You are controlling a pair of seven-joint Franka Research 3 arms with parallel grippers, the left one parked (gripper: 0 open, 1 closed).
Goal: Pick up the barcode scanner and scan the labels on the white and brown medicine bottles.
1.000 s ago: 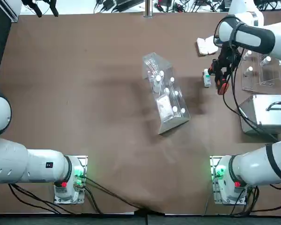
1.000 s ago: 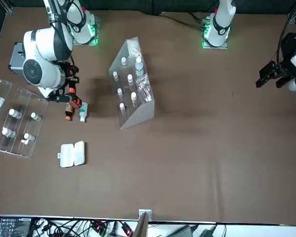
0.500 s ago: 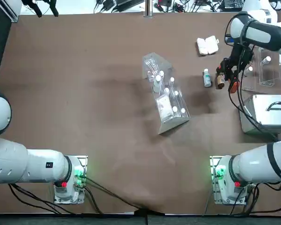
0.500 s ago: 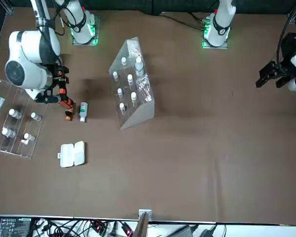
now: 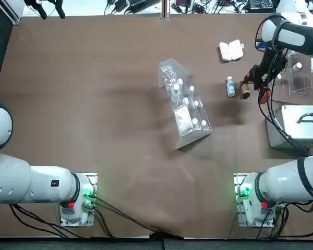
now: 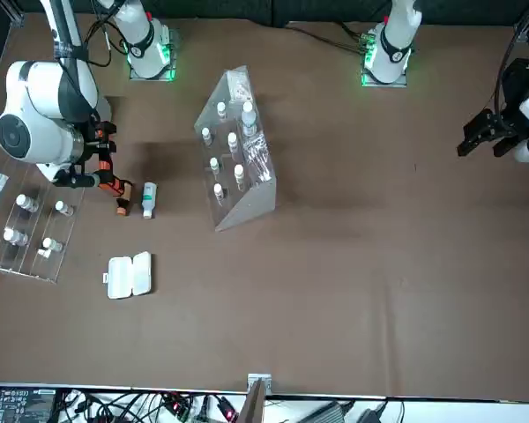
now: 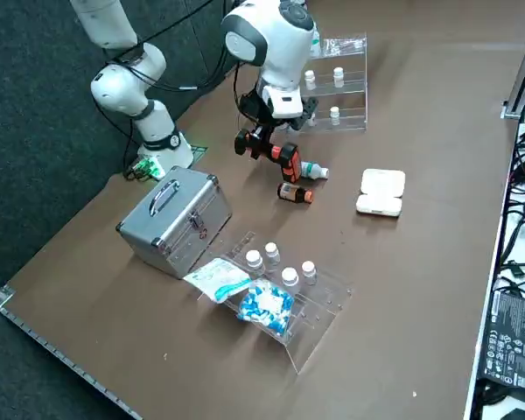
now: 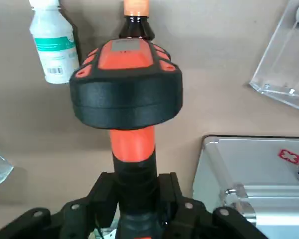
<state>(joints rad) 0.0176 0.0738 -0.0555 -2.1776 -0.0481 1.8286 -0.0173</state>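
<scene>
My right gripper [image 8: 134,195] is shut on the black handle of the orange and black barcode scanner [image 8: 127,89]. The scanner head hangs above the table, just to the robot's right of the two lying bottles. In the wrist view the white bottle [image 8: 51,47] with a green label lies beside the brown bottle [image 8: 136,22], whose orange cap shows past the scanner head. From overhead, the gripper [image 5: 260,83] and scanner [image 5: 263,95] are beside the brown bottle [image 5: 245,89] and white bottle [image 5: 230,86]. The side view shows the scanner [image 7: 280,156] over the white bottle [image 7: 313,171] and brown bottle [image 7: 294,193].
A silver metal case [image 5: 297,125] sits close behind the scanner on the robot's side. A clear rack with vials [image 5: 297,78] stands at the right edge, another tilted clear rack [image 5: 185,107] mid-table. A white pill box [image 5: 231,50] lies beyond the bottles.
The right gripper has carried the scanner toward the robot's right, off the bottles. The brown bottle, covered a second ago, now shows. The bottles have not moved.
</scene>
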